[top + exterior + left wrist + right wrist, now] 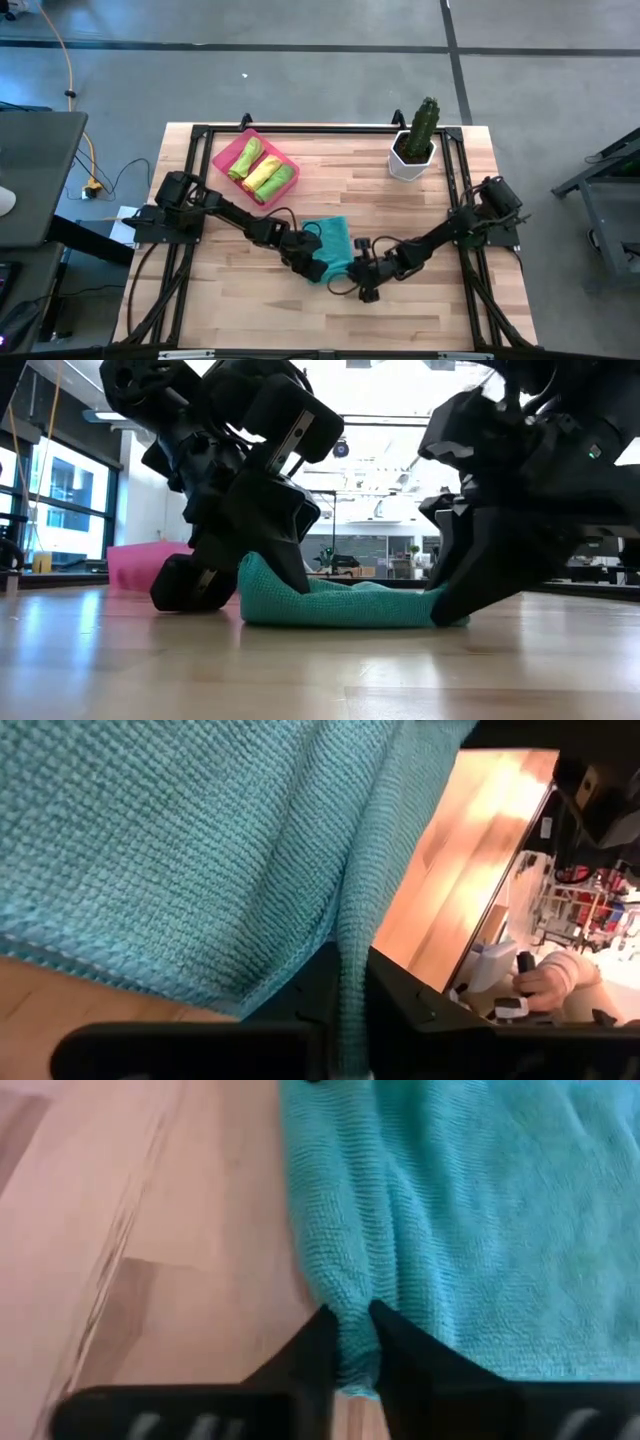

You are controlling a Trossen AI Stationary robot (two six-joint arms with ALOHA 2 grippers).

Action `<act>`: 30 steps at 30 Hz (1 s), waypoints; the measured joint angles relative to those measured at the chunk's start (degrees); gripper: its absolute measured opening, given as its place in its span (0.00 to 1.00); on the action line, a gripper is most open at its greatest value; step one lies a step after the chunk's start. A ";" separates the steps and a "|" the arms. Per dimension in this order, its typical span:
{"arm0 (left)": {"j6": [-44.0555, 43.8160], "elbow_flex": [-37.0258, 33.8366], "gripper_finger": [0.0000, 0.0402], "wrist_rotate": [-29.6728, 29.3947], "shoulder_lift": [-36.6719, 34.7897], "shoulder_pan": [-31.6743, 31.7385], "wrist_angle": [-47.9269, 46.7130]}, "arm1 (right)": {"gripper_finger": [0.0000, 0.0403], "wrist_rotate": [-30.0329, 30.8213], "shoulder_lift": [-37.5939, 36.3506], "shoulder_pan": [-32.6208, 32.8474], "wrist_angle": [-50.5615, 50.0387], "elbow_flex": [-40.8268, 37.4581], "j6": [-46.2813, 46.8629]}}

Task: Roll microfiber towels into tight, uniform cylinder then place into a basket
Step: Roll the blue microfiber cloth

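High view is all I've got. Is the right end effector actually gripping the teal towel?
Observer: Yes. The right wrist view shows the right end effector pinching a raised fold of the teal towel.
Operator: Left one?
Observer: The left end effector is shut on a fold of it too, per the left wrist view.
Operator: Towel lifted?
Observer: No. The low view shows it lying on the table as a low lump.

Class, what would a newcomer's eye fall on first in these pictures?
The teal towel mid-table, pinched at opposite edges by the left gripper and right gripper. Next, the pink basket at the far left holding three rolled towels, and the potted cactus far right.
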 joint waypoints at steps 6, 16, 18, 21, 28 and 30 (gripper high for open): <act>6.66 0.01 0.19 1.13 0.00 0.19 -0.35 | 0.03 -2.79 0.00 -0.37 -0.23 -0.09 3.78; 49.27 0.14 0.35 -10.59 -3.31 0.48 -5.81 | 0.01 -16.34 -0.07 -2.61 0.52 -0.12 17.35; 56.63 0.11 0.35 -14.99 -4.71 -0.58 -7.64 | 0.01 -18.05 -0.28 -2.73 0.57 -0.16 20.60; 62.91 0.24 0.35 -20.85 -8.80 -2.36 -11.32 | 0.01 -18.91 -1.56 -2.64 0.22 -0.34 22.63; 47.66 0.04 0.35 -22.90 -14.75 -9.42 -20.39 | 0.01 -18.23 -4.70 -2.52 0.17 -0.69 8.02; 45.27 0.26 0.35 -22.34 -14.65 -12.77 -18.57 | 0.01 -18.09 -4.96 -2.49 0.77 -0.67 -1.36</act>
